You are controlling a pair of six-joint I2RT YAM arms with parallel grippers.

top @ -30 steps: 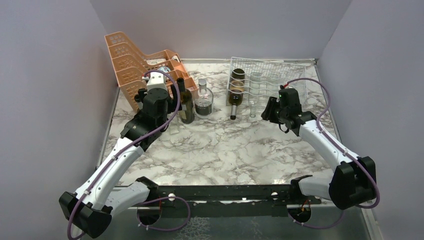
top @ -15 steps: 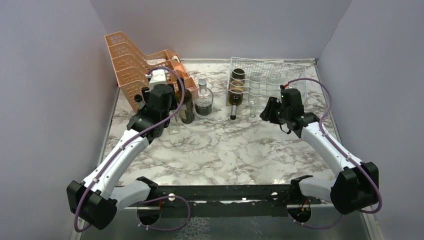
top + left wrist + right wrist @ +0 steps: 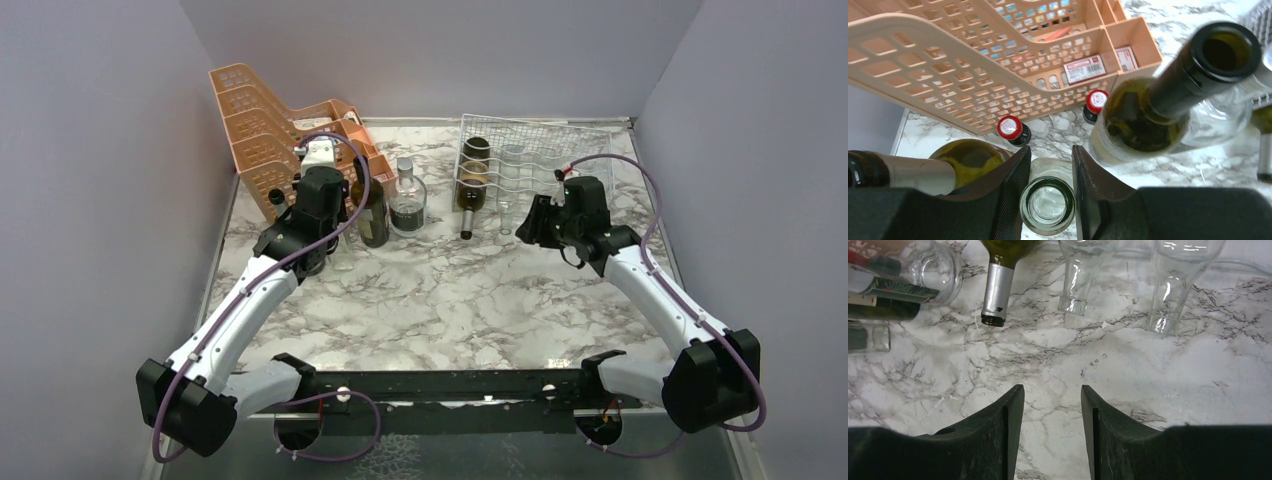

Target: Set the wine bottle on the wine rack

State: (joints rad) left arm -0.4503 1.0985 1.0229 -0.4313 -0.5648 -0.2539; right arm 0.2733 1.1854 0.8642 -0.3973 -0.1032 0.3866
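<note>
Bottom centre of the left wrist view, the left jaws pinch the neck of a clear bottle (image 3: 1047, 211). The right jaws hang spread over the bench (image 3: 1158, 390) near the wine rack (image 3: 540, 142).

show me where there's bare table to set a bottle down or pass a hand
The widest bare marble lies centrally, bordered by both arms, the standing bottles and the front of the wine rack. A strip runs between the squat clear bottle and the rack. Crowded: beside the orange trays, where the left gripper is shut on a clear bottle.
</note>
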